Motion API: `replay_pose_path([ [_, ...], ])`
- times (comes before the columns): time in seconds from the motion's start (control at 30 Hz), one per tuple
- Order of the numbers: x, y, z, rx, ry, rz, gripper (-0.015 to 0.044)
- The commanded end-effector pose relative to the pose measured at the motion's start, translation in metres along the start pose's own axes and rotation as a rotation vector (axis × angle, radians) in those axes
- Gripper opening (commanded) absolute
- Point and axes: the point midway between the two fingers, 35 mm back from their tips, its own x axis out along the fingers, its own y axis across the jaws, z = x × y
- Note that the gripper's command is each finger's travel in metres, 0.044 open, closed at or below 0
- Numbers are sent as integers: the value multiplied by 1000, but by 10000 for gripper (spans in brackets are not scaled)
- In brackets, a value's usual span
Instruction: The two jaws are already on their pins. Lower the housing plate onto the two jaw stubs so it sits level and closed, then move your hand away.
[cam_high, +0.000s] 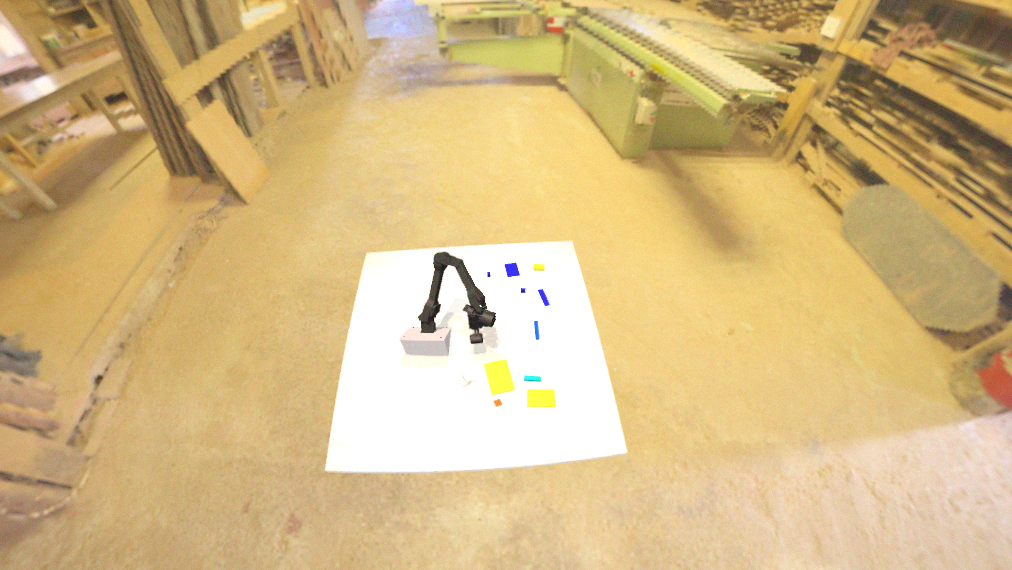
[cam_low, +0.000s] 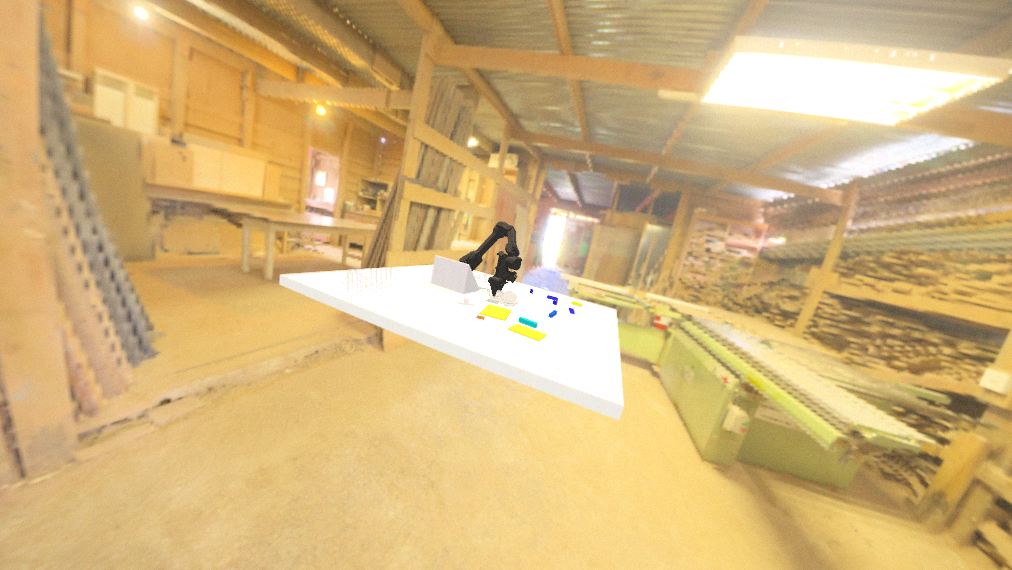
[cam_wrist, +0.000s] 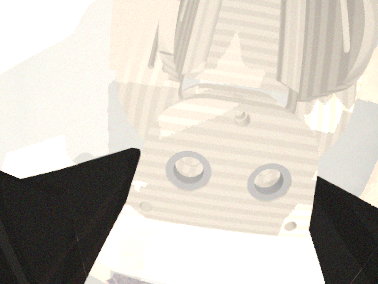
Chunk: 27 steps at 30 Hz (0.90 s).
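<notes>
My gripper (cam_high: 476, 339) (cam_low: 494, 292) (cam_wrist: 222, 170) is shut on the pale housing plate (cam_wrist: 220, 210), one black finger at each side edge in the wrist view. The plate has two grey-ringed holes and smaller holes near its edges. The two pale, ribbed jaws (cam_wrist: 200, 40) (cam_wrist: 317, 50) show beyond the plate's far edge, on a rounded pale base. Pale surfaces show through the ringed holes. The plate covers the stubs, and I cannot tell whether it touches them. In the exterior view a pale assembly (cam_low: 509, 298) sits right beside the fingertips.
A grey block (cam_high: 424, 344) (cam_low: 451, 274) stands by the arm's base on the white table (cam_high: 396, 439) (cam_low: 552, 368). Two larger yellow pieces (cam_high: 499, 376) (cam_high: 541, 397), a cyan bar (cam_high: 532, 378), an orange piece (cam_high: 497, 402) and a small white part (cam_high: 465, 380) lie in front; several blue pieces lie farther back.
</notes>
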Motion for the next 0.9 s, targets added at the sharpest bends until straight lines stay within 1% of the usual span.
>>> replay_pose_path([
  [0.0, 1, 0, 0, 6, -2, 4, 351],
  [0.87, 6, 1, 0, 6, -2, 4, 351],
])
